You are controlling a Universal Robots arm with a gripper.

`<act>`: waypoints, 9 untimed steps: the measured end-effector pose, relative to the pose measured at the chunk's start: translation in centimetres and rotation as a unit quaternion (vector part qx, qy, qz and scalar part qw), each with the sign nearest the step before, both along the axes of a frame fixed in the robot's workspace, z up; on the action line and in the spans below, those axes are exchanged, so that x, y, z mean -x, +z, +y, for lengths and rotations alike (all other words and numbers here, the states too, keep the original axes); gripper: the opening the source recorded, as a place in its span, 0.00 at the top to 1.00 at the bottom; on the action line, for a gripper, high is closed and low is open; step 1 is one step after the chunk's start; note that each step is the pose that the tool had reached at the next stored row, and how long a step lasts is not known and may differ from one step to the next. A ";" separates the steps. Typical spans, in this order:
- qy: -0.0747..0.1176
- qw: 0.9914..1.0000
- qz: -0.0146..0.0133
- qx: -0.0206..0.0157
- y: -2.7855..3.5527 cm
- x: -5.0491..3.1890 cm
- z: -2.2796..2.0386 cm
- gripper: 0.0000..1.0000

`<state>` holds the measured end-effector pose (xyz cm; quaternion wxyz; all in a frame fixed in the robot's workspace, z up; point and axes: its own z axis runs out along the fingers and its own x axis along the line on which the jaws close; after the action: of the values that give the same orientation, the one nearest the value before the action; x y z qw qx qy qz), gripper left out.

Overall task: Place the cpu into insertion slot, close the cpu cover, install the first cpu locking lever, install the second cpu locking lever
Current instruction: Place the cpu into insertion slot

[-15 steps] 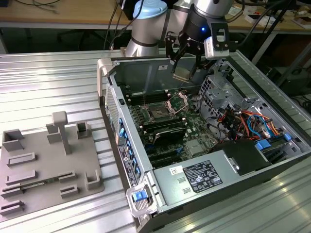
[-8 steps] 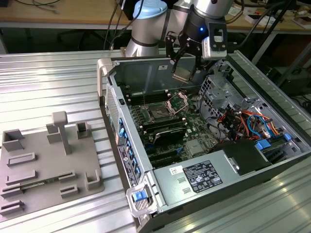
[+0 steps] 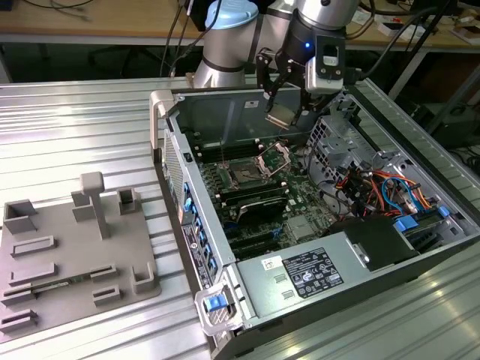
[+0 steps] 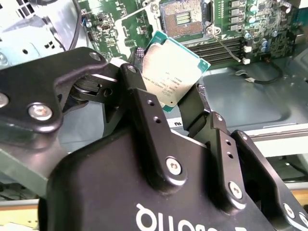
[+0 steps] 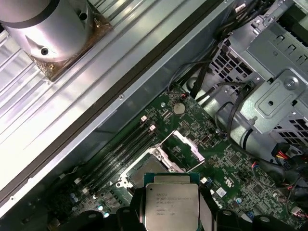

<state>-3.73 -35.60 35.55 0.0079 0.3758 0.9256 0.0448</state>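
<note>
Black fingers [image 4: 144, 106] grip the cpu [image 4: 173, 72] — flat, square, dull silver top, green rim — apart from the insertion slot [image 4: 184, 19].

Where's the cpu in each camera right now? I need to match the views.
Exterior view: cpu tilted in the hand, above the open computer case.
Second wrist view: cpu clamped between the fingers.
First wrist view: cpu held over the green board.
Shared landmark: the uncovered insertion slot.
</note>
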 end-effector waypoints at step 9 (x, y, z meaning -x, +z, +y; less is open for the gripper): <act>-0.013 1.000 0.000 0.000 -0.03 0.02 0.00 0.45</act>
<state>-3.75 -35.60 35.52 0.0084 0.3875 0.9207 0.0447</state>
